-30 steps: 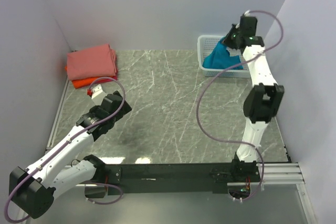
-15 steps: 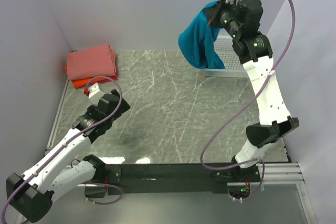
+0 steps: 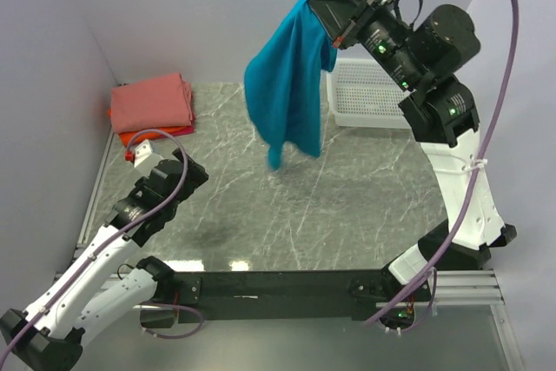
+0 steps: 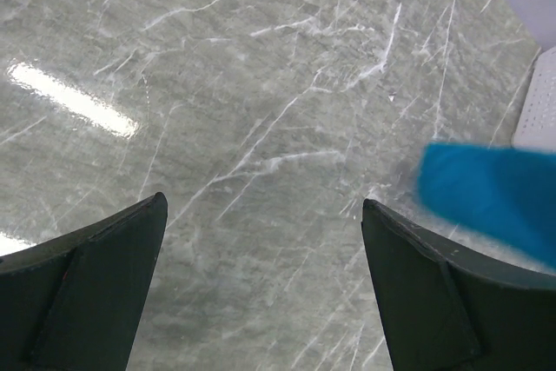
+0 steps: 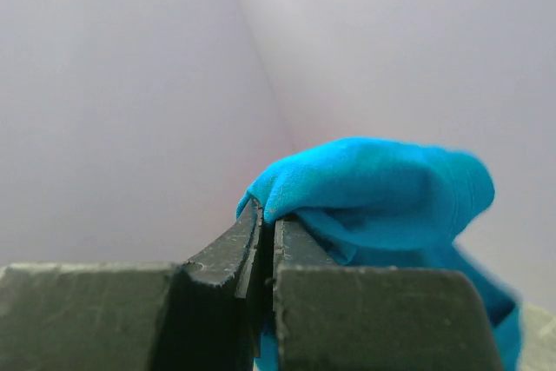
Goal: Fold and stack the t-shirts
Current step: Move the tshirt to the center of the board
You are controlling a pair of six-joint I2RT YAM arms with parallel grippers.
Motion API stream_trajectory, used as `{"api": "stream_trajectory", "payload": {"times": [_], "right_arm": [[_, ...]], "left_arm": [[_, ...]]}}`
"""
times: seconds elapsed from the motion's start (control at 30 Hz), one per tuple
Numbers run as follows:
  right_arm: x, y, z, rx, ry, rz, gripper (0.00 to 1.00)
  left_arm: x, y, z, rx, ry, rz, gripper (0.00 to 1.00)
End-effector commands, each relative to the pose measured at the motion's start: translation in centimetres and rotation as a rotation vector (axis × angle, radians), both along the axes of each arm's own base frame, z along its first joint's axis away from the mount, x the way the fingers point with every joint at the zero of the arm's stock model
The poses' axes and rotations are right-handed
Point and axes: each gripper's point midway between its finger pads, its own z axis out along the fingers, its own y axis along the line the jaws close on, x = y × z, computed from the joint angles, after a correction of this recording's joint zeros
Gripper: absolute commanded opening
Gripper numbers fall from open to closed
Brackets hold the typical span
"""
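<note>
My right gripper [image 3: 334,16] is shut on the teal-blue t-shirt [image 3: 287,84] and holds it high above the table; the shirt hangs down in a long drape, its lower end just above the marble. The right wrist view shows the cloth [image 5: 382,193] pinched between my closed fingers [image 5: 265,228]. A salmon-pink folded shirt [image 3: 152,102] lies at the back left on red and orange folded ones [image 3: 139,135]. My left gripper [image 3: 141,147] is open and empty, low over the table near that stack. The shirt's tip [image 4: 491,193] shows in the left wrist view.
A white mesh basket [image 3: 369,93] stands at the back right, now without cloth in it. Grey walls close the left, back and right sides. A black rail runs along the near edge.
My right arm has lifted the teal-blue shirt out of the basket and swung it up and left toward the table's middle. My left arm has pulled back slightly toward the left.
</note>
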Motion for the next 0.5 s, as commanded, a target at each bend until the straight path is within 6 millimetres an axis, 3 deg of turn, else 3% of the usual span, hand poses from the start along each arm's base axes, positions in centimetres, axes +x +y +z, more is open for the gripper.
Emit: {"api": "stream_trajectory", "payload": {"times": [0.0, 0.1, 0.13, 0.17, 0.2, 0.23, 0.27, 0.3, 0.37, 0.4, 0.47], "right_arm": [[-1.6, -1.0, 3.7, 0.100, -0.092, 0.001, 0.00], [1.2, -1.9, 0.6, 0.082, 0.019, -0.121, 0.00], [2.7, -2.0, -2.0, 0.055, 0.088, -0.168, 0.00], [4.8, -3.4, -6.4, 0.030, 0.200, -0.295, 0.00], [4.2, -5.0, -5.3, 0.076, 0.191, -0.347, 0.00], [6.2, -5.2, -11.7, 0.012, 0.310, -0.410, 0.00], [7.2, -7.4, -14.8, 0.012, 0.371, -0.494, 0.00], [7.2, -8.9, -21.4, 0.003, 0.497, -0.553, 0.00], [7.0, -11.8, -28.7, 0.028, 0.649, -0.617, 0.00], [6.0, -13.9, -35.9, 0.049, 0.800, -0.645, 0.01], [4.6, -16.0, -41.8, 0.047, 0.916, -0.685, 0.28]], "left_arm": [[-0.3, 0.6, 2.7, -0.029, -0.053, 0.030, 0.99], [-0.9, 1.1, 2.7, -0.034, -0.051, 0.046, 0.99], [-1.0, 1.2, 2.6, -0.036, -0.049, 0.050, 0.99], [-1.3, 1.3, 2.3, -0.040, -0.042, 0.055, 0.99], [-1.4, 1.4, 2.1, -0.042, -0.035, 0.059, 0.99], [-1.5, 1.4, 1.9, -0.050, -0.033, 0.066, 0.99], [-1.7, 1.4, 1.4, -0.050, -0.023, 0.065, 0.99], [-1.8, 1.5, 1.1, -0.047, -0.013, 0.067, 0.99], [-2.0, 1.5, 0.4, -0.051, 0.005, 0.072, 0.99], [-2.0, 1.4, 0.0, -0.045, 0.019, 0.073, 0.99], [-2.0, 1.2, -0.6, -0.041, 0.039, 0.066, 0.99]]}}
